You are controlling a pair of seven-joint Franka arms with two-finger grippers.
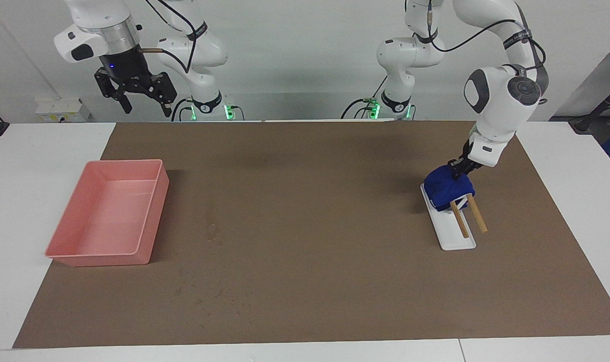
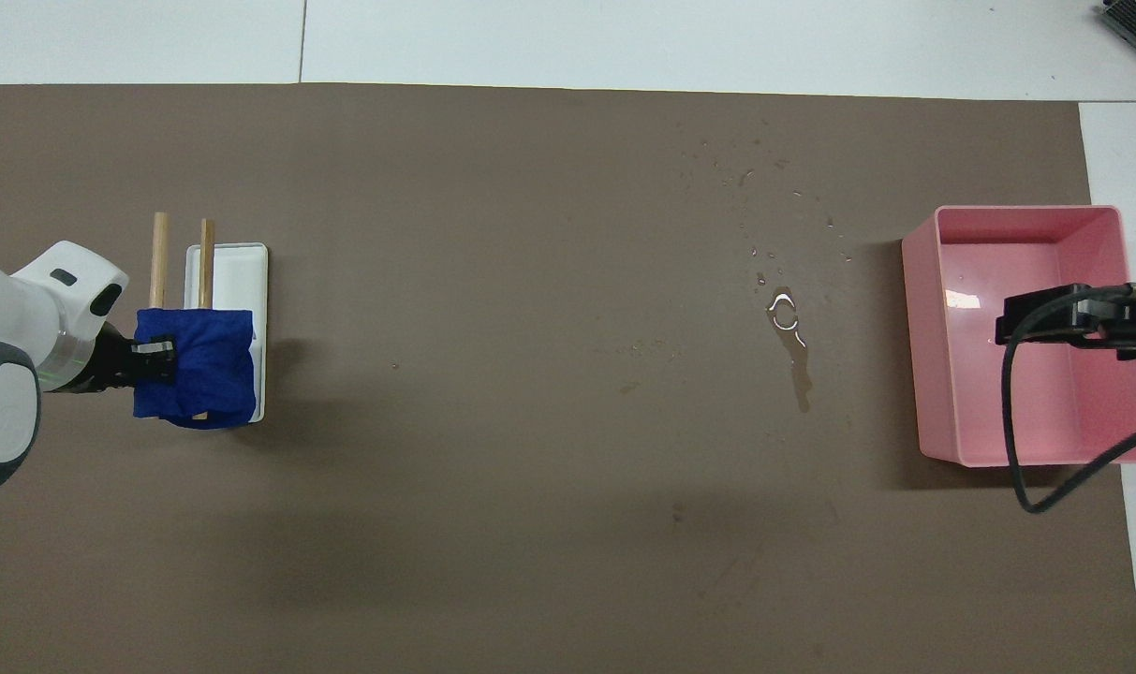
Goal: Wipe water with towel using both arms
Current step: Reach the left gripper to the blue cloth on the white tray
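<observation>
**Towel gripped at the left arm's end**

At the left arm's end of the desk [image 1: 305, 311], facing view: the left fingers [image 1: 457, 172] pinch the towel [image 1: 448, 190] draped over two wooden rods [image 1: 468, 216] on a white stand [image 1: 453, 231]. The right fingers [image 1: 144, 100] wait, spread and empty, above the pink tray [image 1: 149, 221].

From overhead, the spill [image 2: 792, 346] lies beside the tray, well apart from the towel [image 2: 202, 370], toward the right arm's end.
</observation>
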